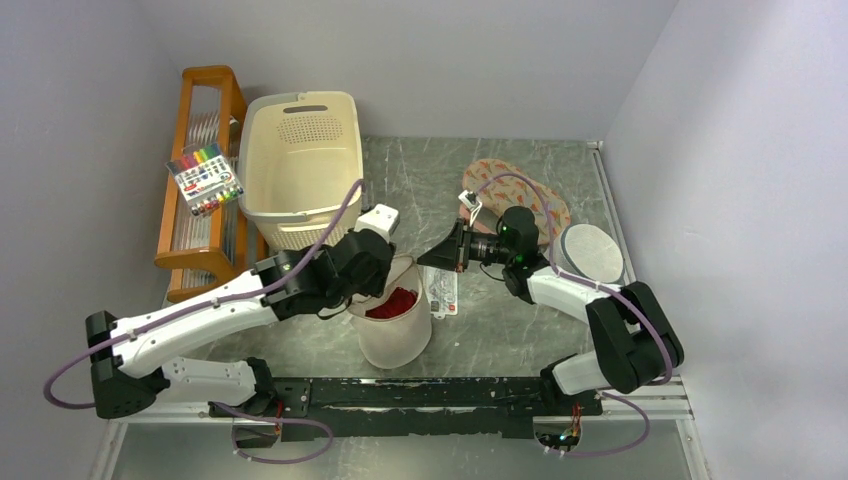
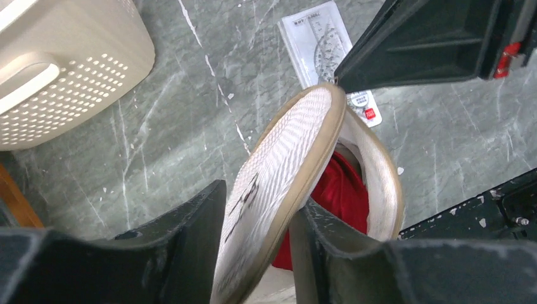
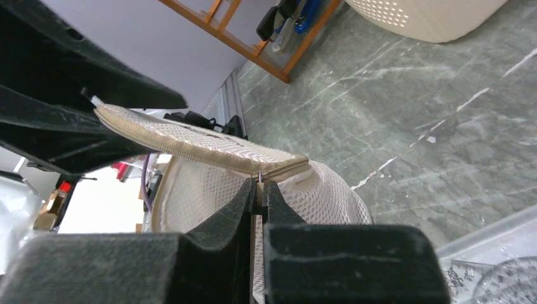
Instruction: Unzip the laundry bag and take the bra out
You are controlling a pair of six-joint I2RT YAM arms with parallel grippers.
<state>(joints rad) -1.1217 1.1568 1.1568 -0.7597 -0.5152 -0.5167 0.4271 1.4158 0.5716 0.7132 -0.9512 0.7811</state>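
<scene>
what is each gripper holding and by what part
Right gripper: bag, by the zip pull. Left gripper: jaws apart around the raised flap, hold unclear.

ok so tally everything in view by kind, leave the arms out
mesh bags: 2 (laundry bag, white bag)
red garment inside the laundry bag: 1
basket: 1
marker pack: 1
wooden rack: 1
geometry set pack: 1
patterned mat: 1
total: 8

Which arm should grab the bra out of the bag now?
Left, I'd say. The left gripper straddles the raised flap right beside the red bra; the right gripper is shut on the zip pull, seemingly steadying the bag.
</scene>
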